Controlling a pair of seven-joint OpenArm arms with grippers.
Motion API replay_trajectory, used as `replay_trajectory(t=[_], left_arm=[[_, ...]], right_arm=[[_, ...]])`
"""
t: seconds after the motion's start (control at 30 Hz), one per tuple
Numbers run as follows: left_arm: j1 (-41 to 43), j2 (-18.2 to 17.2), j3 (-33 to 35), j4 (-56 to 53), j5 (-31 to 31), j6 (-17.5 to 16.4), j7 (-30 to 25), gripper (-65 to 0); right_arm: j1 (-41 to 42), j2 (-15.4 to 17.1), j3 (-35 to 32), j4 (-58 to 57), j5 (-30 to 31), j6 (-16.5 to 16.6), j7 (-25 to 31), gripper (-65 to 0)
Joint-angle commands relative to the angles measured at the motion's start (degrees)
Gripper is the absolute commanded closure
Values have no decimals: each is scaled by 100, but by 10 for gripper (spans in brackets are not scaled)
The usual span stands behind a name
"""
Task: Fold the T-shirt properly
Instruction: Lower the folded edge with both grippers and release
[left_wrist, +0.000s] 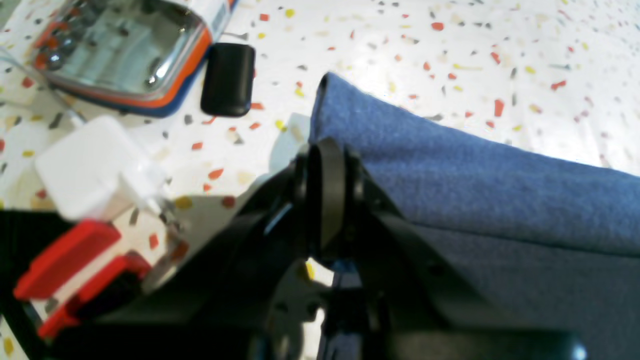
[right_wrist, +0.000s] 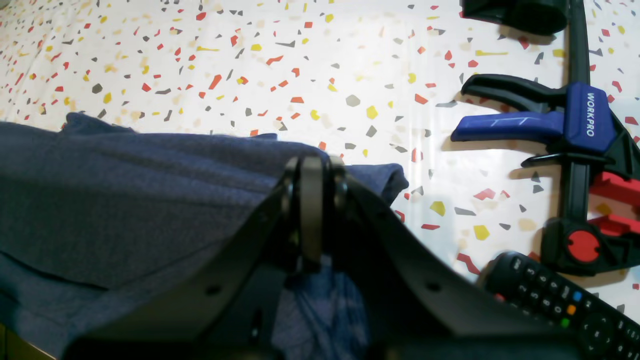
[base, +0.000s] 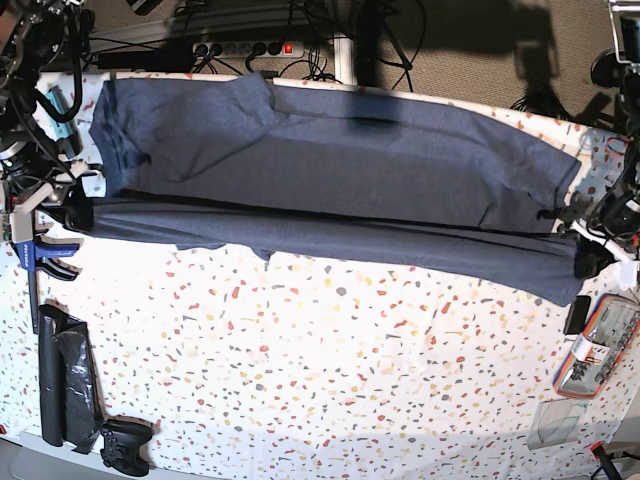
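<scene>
The dark navy-blue T-shirt (base: 330, 190) lies stretched across the far half of the table, its front edge folded over in a long band. My right gripper (base: 80, 213), at the left of the base view, is shut on the shirt's end; in the right wrist view the gripper (right_wrist: 311, 167) pinches a fold of the T-shirt (right_wrist: 125, 200). My left gripper (base: 585, 252), at the right of the base view, is shut on the other end; in the left wrist view the gripper (left_wrist: 325, 150) clamps the T-shirt (left_wrist: 475, 185), which is lifted slightly off the table.
Near the left gripper are a clear-lidded box with an orange rim (left_wrist: 125, 50), a small black case (left_wrist: 227, 77), a white charger (left_wrist: 95, 165) and a red clamp (left_wrist: 75, 270). Near the right gripper are a blue clamp (right_wrist: 550, 125) and a remote (right_wrist: 565, 300). A black bag (base: 65, 390) and a game controller (base: 125, 445) lie front left.
</scene>
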Motion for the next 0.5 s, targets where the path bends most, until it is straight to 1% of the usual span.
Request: replay_trajectory(t=[0.0,0.17,0.33,0.47], left_arm=[[-28,-131,-70,107,-20,52,-153,0],[267,-131,-70,107,330,70,-232,0],[459,-101,-68,107,415,70,-282,0],[463,-83,-68,107,413,68,2,0]], right_arm=[[28,101,55,114,7,47,90,0],[-188,98,57,114,-42,47,92,0],[-417,98,55,111,-227,47,101,0],[-422,101,50,111,-271,47,-225,0]])
